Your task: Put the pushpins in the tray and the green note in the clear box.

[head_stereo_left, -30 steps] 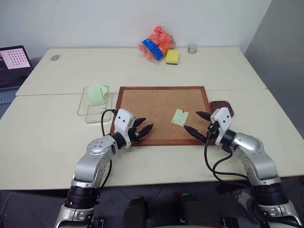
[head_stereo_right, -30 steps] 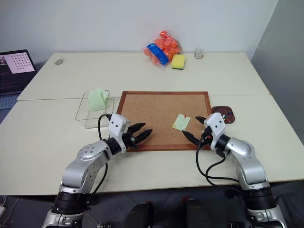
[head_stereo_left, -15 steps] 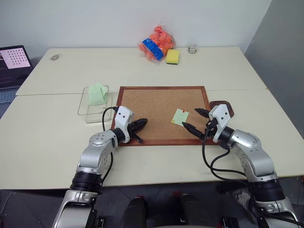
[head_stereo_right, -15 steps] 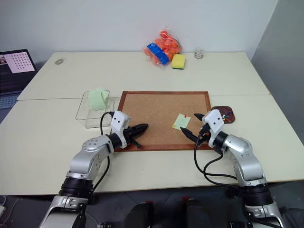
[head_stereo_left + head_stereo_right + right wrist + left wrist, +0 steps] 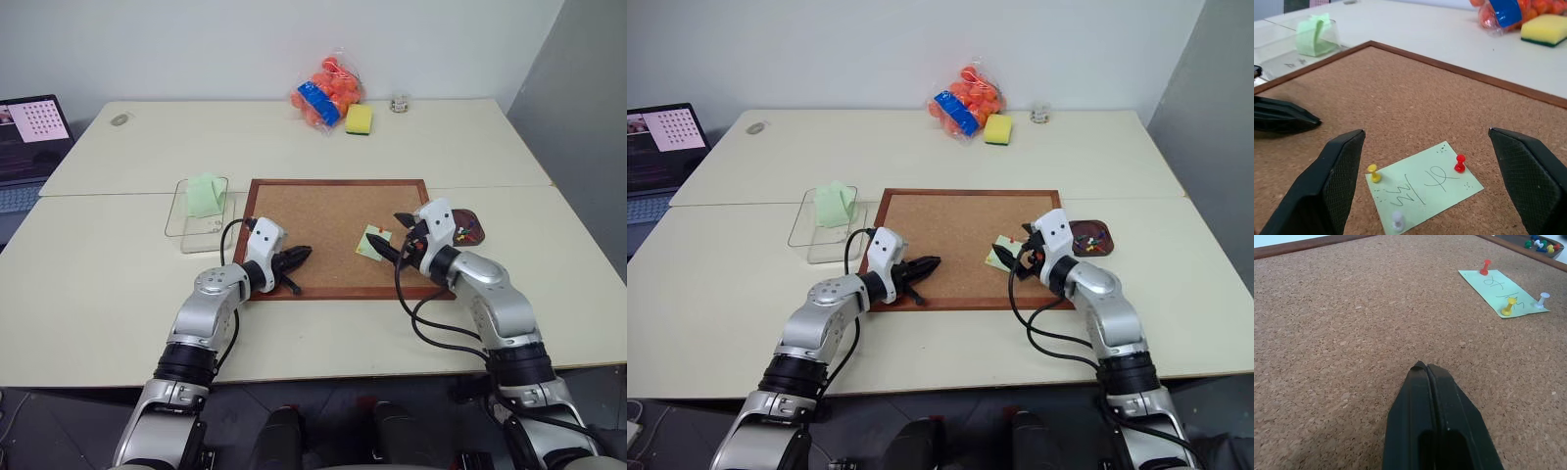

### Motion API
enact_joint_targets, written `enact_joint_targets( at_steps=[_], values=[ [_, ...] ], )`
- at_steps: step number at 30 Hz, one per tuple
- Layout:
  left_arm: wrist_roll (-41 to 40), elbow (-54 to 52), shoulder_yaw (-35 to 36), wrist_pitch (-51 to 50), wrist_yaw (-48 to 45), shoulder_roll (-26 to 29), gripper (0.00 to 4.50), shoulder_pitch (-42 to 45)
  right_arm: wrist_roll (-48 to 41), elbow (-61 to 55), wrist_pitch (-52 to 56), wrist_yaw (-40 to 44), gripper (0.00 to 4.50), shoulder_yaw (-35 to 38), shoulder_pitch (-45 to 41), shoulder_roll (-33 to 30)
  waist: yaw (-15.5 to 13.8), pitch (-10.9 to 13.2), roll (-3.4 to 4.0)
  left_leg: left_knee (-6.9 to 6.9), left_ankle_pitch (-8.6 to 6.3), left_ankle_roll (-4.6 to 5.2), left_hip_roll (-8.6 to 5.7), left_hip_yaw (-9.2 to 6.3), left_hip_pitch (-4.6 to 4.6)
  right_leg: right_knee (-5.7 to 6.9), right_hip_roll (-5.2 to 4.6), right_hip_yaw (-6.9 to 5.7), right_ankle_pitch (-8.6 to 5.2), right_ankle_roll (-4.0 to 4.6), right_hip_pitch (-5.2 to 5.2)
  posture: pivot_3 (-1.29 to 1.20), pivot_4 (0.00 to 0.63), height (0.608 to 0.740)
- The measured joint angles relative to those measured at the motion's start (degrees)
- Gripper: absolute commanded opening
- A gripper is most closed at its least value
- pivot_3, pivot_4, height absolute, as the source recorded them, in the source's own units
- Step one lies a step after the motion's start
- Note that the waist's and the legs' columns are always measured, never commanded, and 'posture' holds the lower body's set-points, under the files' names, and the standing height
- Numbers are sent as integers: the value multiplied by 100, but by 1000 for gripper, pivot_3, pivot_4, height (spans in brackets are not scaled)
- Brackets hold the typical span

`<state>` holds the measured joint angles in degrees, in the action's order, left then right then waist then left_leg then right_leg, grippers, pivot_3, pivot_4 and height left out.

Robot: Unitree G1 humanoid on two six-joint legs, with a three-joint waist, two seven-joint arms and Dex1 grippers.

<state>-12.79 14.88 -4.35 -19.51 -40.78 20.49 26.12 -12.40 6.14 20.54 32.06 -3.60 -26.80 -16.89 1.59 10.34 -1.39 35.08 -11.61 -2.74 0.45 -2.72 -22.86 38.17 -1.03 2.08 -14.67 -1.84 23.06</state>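
Three pushpins (image 5: pixel 1460 163) (through green note (image 5: pixel 1423 186))

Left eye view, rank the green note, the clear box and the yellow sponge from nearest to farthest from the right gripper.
1. Green note: on the cork board, just ahead of the right gripper.
2. Yellow sponge: at the table's far edge.
3. Clear box: left of the board.

Office/lab-type room: plain pale tabletop (image 5: pixel 411 147), laptop (image 5: pixel 27 132) w/ test grid onscreen, bare white wall (image 5: pixel 196 44).
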Motion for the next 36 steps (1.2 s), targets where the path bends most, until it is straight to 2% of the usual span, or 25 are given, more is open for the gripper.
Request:
enact_joint_targets(
  at_steps=[10,18,19,20,21,25,26,29,36],
  values=[
    [48,-64,-3,-20,29,0,7,-24,112,1288,-373,-59,4273,12,-531,281,11,-1,1,1,0,0,0,2,1,2,0,2,3,1,0,0,150,740],
    [142,-118,-16,-36,22,10,7,-34,219,1875,-738,-44,4273,18,-802,369,13,-1,1,0,0,0,1,2,1,1,0,2,3,2,1,0,150,740],
    [161,-138,-21,-36,24,15,0,-41,222,1917,-772,-44,3914,18,-803,379,14,-1,1,0,0,0,1,2,1,2,0,2,3,2,1,0,150,740],
    [178,-161,-21,-36,27,20,0,-55,224,1956,-798,-44,3848,18,-803,399,18,-1,1,0,0,0,2,2,1,1,1,3,3,2,1,0,150,740],
    [191,-173,-22,-36,27,20,0,-61,227,2002,-833,-45,3542,18,-803,419,21,-1,1,0,0,0,2,2,1,2,1,2,3,2,1,0,150,740],
    [237,-262,-37,-83,28,10,0,-91,238,2178,-916,-75,2858,20,-824,459,19,-1,1,0,0,0,2,2,0,2,0,3,3,2,1,0,150,740],
    [246,-279,-37,-110,29,10,0,-91,251,2229,-953,-77,2547,21,-841,458,19,-1,1,0,0,0,2,3,0,1,0,3,3,2,1,0,150,740],
    [261,-293,-36,-131,30,10,0,-90,285,2348,-1026,-91,2098,22,-909,457,19,-1,1,0,0,0,2,2,1,1,0,2,3,2,1,0,150,740],
    [268,-295,-33,-138,25,11,0,-87,350,2456,-1141,-153,613,66,-994,441,19,-1,1,0,0,0,2,2,1,2,0,3,3,2,1,0,150,740]
  ],
)
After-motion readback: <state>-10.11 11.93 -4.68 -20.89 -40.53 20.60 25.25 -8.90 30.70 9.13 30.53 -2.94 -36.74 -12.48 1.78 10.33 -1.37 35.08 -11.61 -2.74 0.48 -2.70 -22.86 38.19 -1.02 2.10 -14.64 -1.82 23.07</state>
